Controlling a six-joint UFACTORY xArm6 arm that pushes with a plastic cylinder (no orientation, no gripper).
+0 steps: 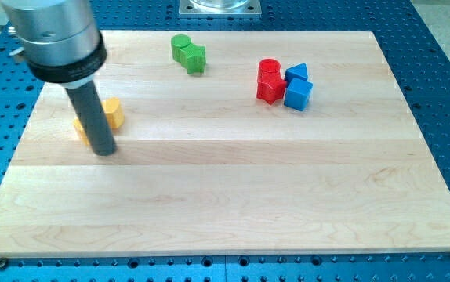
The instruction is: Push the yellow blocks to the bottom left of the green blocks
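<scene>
Two yellow blocks lie at the view's left: one [114,113] shows to the right of the rod, the other [79,128] peeks out on its left, mostly hidden. My tip [105,150] rests on the board just below them, touching or nearly touching. Two green blocks sit near the view's top: a green cylinder [181,47] and a green star-like block [194,58], touching each other. The yellow blocks are to the lower left of the green ones.
At the view's upper right are a red cylinder [269,70], a red star-like block [269,89], a blue triangular block [296,73] and a blue cube [298,93], clustered together. The wooden board [233,196] lies on a blue perforated table.
</scene>
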